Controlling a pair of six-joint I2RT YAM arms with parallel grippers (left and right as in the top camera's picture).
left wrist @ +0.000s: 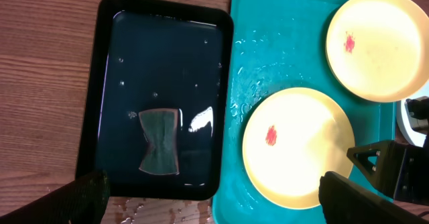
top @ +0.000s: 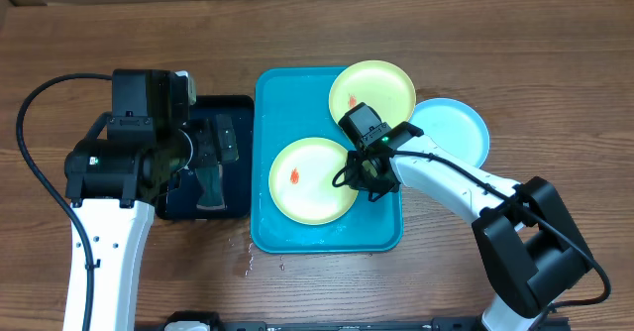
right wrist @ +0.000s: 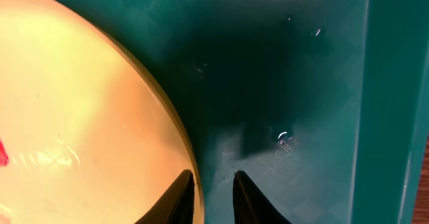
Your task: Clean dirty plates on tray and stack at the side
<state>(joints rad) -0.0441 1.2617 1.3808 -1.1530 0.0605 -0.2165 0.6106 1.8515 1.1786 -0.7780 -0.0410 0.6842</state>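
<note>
On the turquoise tray (top: 269,103) lies a light green plate (top: 312,179) with a red smear. A second smeared green plate (top: 371,93) rests at the tray's back right corner, over its rim. The light blue plate (top: 451,133) sits on the table just right of the tray. My right gripper (top: 369,177) is down at the near plate's right edge. In the right wrist view its fingers stand slightly apart, open (right wrist: 214,180), with the plate's rim (right wrist: 171,117) between them. My left gripper (top: 213,143) hovers wide open (left wrist: 211,200) above the black tray, holding nothing.
A black tray (left wrist: 107,70) holding water and a dark green sponge (left wrist: 159,141) stands left of the turquoise tray (left wrist: 268,43). Water drops spot the wood in front of both trays (top: 248,262). A black cable (top: 40,163) loops at the left.
</note>
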